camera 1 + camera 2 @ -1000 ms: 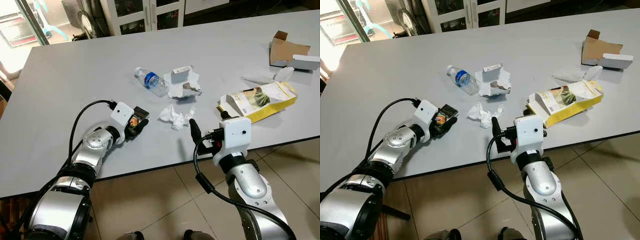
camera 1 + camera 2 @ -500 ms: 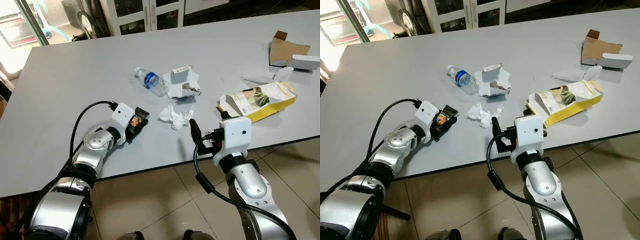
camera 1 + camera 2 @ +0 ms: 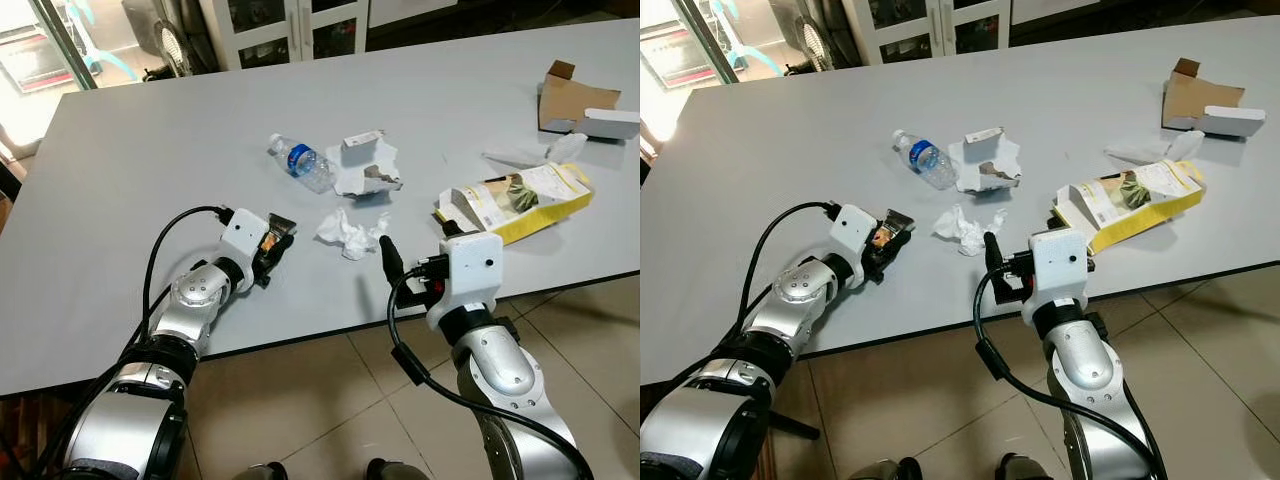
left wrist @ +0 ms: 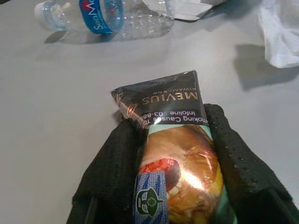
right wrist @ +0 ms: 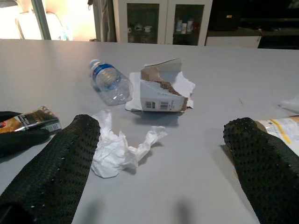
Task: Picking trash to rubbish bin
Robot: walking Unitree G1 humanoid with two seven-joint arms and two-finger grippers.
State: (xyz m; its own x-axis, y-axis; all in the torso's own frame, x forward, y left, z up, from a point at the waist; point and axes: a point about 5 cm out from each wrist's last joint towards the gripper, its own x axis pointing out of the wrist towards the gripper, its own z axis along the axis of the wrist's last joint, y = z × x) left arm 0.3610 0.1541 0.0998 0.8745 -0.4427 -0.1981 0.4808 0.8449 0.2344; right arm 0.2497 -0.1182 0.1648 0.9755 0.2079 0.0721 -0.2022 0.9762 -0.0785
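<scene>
Cigarette packet point(image 4: 173, 154) is clenched in your left claw point(image 3: 272, 243); right claw point(image 5: 163, 172) gapes before the crumpled tissue point(image 3: 350, 233); shallow grip risks slippage.

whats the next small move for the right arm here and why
Probably ease the right gripper forward and down onto the crumpled tissue: its jaws are open with the tissue lying loose on the table just ahead, while the left gripper is shut on the cigarette pack.
</scene>
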